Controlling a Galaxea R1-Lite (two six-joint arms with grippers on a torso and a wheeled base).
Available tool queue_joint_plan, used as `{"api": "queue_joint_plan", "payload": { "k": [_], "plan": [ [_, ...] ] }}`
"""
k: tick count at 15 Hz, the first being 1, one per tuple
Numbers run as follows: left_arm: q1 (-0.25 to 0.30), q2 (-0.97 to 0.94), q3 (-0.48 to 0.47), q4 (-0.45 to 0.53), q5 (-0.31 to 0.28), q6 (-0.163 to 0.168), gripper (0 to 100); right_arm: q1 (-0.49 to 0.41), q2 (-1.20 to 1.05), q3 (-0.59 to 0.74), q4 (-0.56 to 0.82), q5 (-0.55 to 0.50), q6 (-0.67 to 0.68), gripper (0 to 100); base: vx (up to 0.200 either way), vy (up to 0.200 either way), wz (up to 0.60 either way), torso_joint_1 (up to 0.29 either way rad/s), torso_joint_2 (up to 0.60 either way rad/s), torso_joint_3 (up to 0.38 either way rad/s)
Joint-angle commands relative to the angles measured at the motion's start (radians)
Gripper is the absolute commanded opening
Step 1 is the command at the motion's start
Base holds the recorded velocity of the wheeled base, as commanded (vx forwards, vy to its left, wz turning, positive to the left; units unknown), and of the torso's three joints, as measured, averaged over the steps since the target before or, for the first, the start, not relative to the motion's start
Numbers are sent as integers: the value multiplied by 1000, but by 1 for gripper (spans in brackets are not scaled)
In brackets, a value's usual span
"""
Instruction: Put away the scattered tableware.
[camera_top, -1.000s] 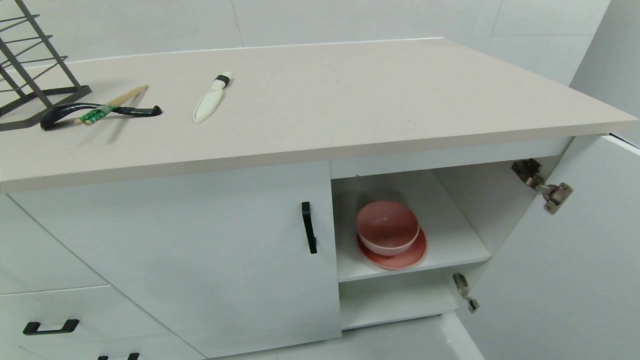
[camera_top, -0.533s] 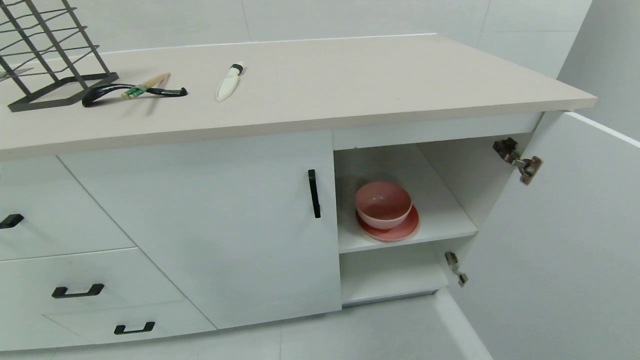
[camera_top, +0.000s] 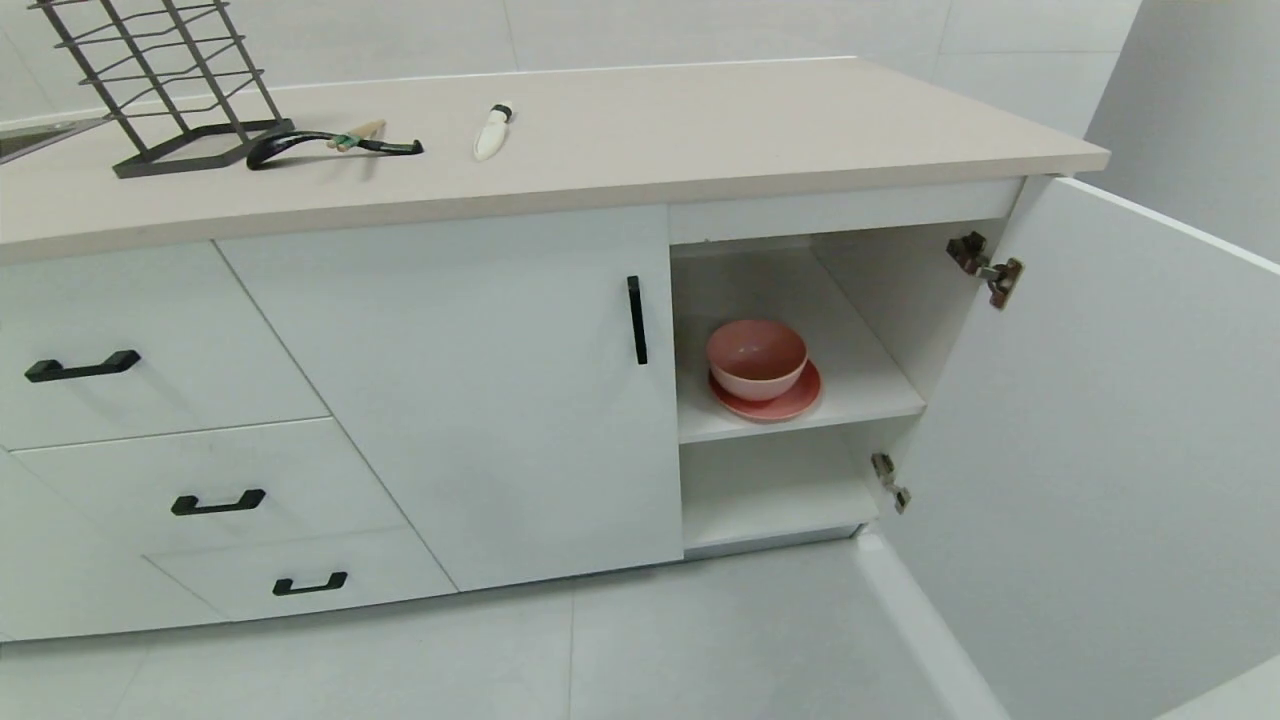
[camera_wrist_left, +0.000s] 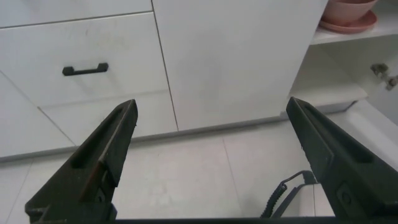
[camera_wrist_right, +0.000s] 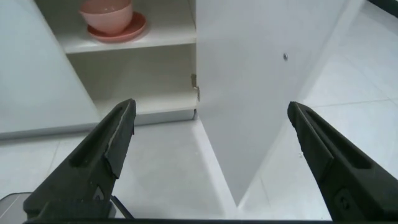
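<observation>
Fingers (camera_wrist_left: 106, 149) of left gripper (camera_wrist_left: 211, 104) and right gripper (camera_wrist_right: 211, 107) are held wide, empty; the knife (camera_top: 493, 135), laid near-to-far slanting right, is judged nearer the left.

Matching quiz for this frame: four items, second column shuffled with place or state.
Column 1
1 bowl
2 knife
3 rack
4 right door

Column 2
A swung open
B on the plate on the shelf
C standing upright at the counter's left end
D lying flat on the counter

Pairs: 1-B, 2-D, 3-C, 4-A
</observation>
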Motion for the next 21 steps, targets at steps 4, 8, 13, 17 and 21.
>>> {"api": "queue_joint_plan", "payload": {
  "k": [4, 8, 13, 17, 21],
  "plan": [
    [0, 0, 0, -2, 0, 1, 100, 0, 2, 0, 0, 2, -1, 100, -50, -200, 0, 0, 1, 0],
    [0, 0, 0, 0, 0, -1, 100, 0, 2, 0, 0, 2, -2, 100, 0, -200, 0, 5, 5, 1],
    [0, 0, 0, -2, 0, -2, 100, 0, 2, 0, 0, 3, -1, 100, 0, -200, 0, 2, 3, 2],
    [0, 0, 0, 0, 0, -1, 100, 0, 2, 0, 0, 3, 1, 100, -50, -200, 0, 1, 2, 4],
    [0, 0, 0, 1, 2, -5, 100, 0, 2, 0, 0, 3, -1, 100, -200, -50, 0, 4, 4, 2]
  ]
}}
